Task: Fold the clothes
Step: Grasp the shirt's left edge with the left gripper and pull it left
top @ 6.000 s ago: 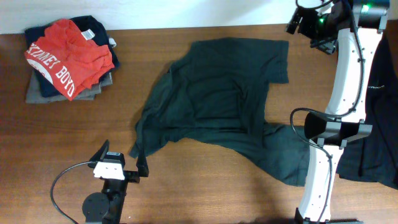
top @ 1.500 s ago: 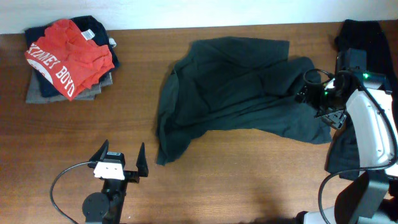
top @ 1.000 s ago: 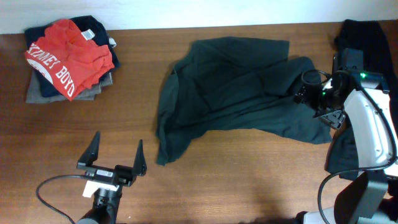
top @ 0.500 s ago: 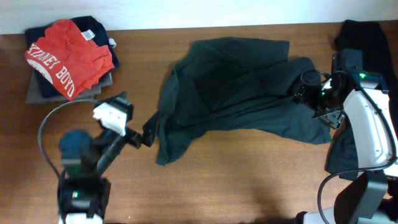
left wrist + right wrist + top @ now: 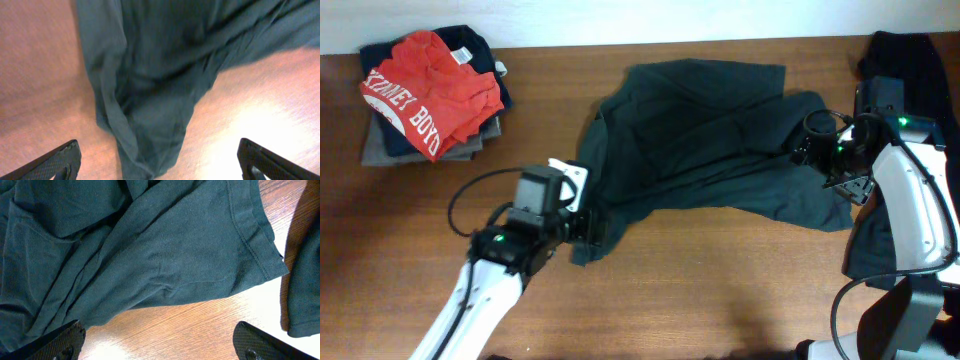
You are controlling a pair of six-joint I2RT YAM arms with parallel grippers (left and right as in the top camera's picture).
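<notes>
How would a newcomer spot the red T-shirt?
On the brown wooden table, folded garments sit stacked at the far left corner. The red cloth T-shirt lies on top; its white lettering sets it apart from the dark ones beneath.

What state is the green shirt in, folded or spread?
Spread but crumpled, not folded: the shirt lies loose on the table, wrinkled, its corner bunched.

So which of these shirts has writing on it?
The red shirt on top of the pile: white letters across it. The dark green shirt mid-table looks plain.
</notes>
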